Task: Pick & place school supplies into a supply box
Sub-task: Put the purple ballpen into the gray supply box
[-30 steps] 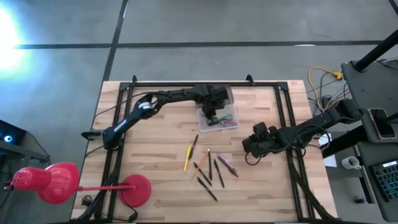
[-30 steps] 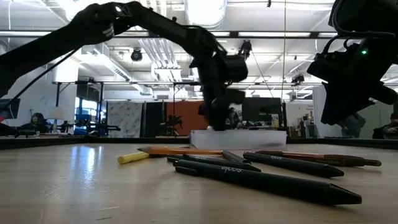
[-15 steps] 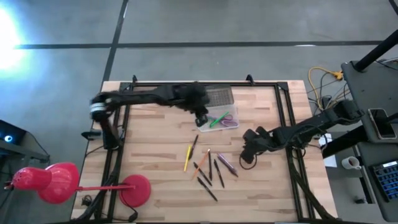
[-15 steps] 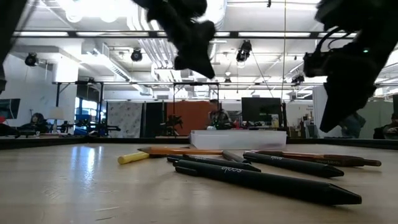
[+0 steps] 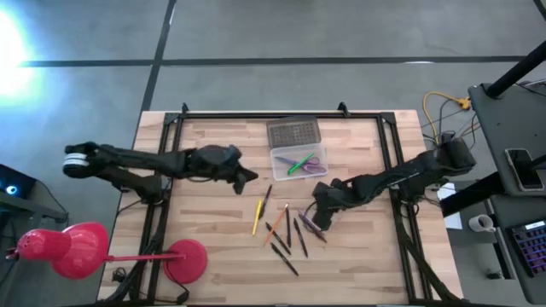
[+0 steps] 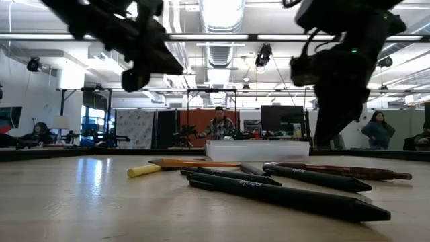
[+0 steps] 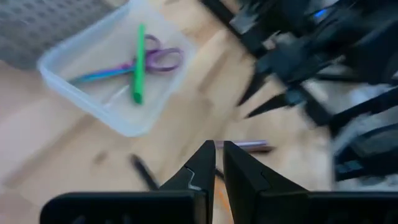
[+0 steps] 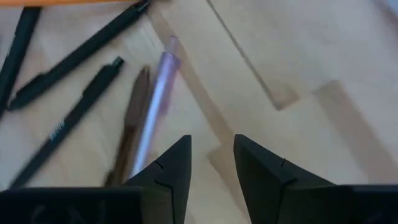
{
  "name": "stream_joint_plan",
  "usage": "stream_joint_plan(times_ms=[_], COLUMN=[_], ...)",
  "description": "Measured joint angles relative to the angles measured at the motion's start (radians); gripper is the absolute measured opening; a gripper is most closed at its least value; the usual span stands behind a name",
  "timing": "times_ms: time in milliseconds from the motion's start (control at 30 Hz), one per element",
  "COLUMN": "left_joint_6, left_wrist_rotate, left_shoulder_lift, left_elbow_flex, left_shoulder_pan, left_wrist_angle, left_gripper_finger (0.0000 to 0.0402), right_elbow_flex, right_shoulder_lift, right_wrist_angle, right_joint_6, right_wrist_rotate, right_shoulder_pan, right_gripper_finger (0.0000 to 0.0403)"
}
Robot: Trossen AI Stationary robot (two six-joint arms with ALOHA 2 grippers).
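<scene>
My left arm is raised over the bench (image 5: 358, 247), its tool (image 5: 247, 176) near the supply box (image 5: 299, 162), fingers (image 7: 202, 165) nearly pressed together and holding nothing. My right arm reaches in from the right side, elbow bent; its tool (image 5: 317, 213) hangs over the loose pens, fingers (image 8: 171, 165) spread a little, empty, just beside a purple pen (image 8: 155, 93). The supply box stands open with a green pen (image 7: 138, 62) and purple scissors (image 7: 134, 63) inside. The remaining pens (image 5: 286, 234) lie scattered in front of the box.
</scene>
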Motion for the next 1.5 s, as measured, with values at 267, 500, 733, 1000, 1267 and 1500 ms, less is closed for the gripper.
stream_joint_plan(times_ms=[267,500,733,1000,1267,1500], left_joint_6=[-0.050,-0.016,-0.011,-0.011,-0.011,-0.015], left_wrist_rotate=[-0.007,-0.014,-0.014,-0.013,-0.014,-0.014], left_shoulder_lift=[-0.188,-0.267,-0.276,-0.276,-0.274,-0.273], left_elbow_flex=[-0.149,-0.207,-0.228,-0.230,-0.231,-0.230], left_shoulder_pan=[-0.073,-0.092,-0.092,-0.092,-0.092,-0.092], left_wrist_angle=[0.005,-0.005,0.000,-0.001,-0.002,0.002], left_gripper_finger=[0.0015,0.0016,0.0016,0.0016,0.0016,0.0016], right_elbow_flex=[0.128,0.174,0.251,0.323,0.322,0.330], right_shoulder_lift=[0.138,0.232,0.320,0.369,0.397,0.351], right_wrist_angle=[-0.059,-0.060,-0.113,-0.257,-0.330,-0.402], right_joint_6=[0.166,0.259,0.265,0.267,0.389,0.526], right_wrist_rotate=[0.009,0.053,0.064,0.107,0.131,0.236], right_shoulder_pan=[0.100,0.138,0.137,0.137,0.132,0.128], right_gripper_finger=[0.0103,0.0093,0.0095,0.0074,0.0043,0.0019])
